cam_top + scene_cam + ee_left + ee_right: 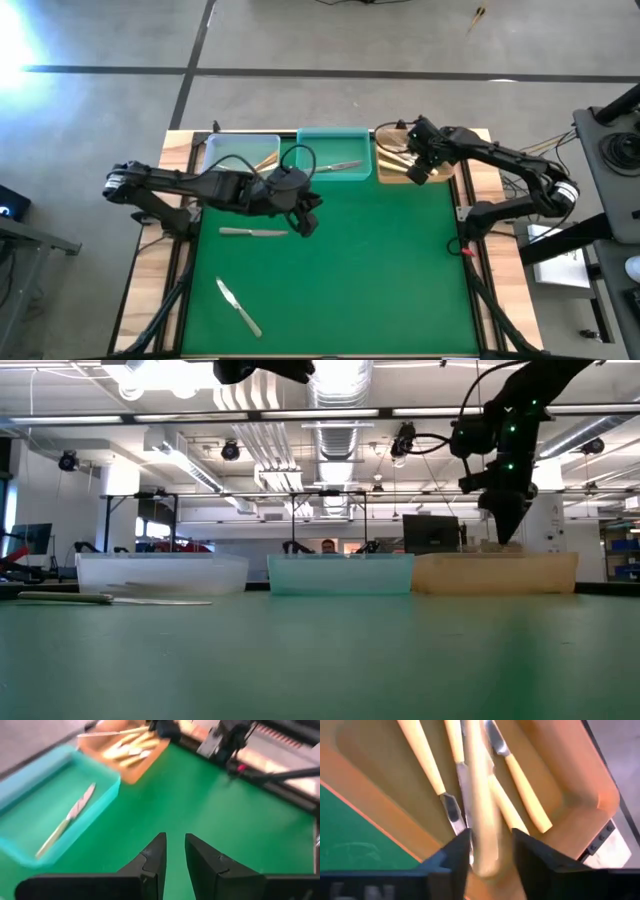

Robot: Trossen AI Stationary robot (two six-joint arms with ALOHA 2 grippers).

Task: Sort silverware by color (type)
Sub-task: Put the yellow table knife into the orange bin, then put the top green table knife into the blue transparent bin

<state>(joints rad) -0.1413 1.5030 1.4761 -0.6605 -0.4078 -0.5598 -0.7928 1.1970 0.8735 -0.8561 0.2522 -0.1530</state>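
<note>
Two silver knives lie flat on the green mat, one [253,232] left of centre and one [238,307] near the front. The teal bin [335,135] holds a cream-handled knife [67,820], and the clear bin [215,150] holds a gold utensil [265,160]. Several cream-handled knives [427,765] lie in the amber bin [385,175]. My right gripper [490,852] hangs over that bin, open, with a blurred cream handle [482,820] between its fingers. My left gripper [175,855] hovers over the mat's middle, open by a narrow gap, with nothing in it. My right gripper points down into the amber bin with its fingers on either side of the cream handle [485,845], which runs along them. A gap shows between the handle and one finger [525,855]. Whether the other finger touches the handle, I cannot tell.
The three bins stand side by side along the mat's far edge, with wooden table strips to the left and right of the mat. Cables run at the right edge by the right arm's base. A person [328,546] shows far behind the table in the low view.
</note>
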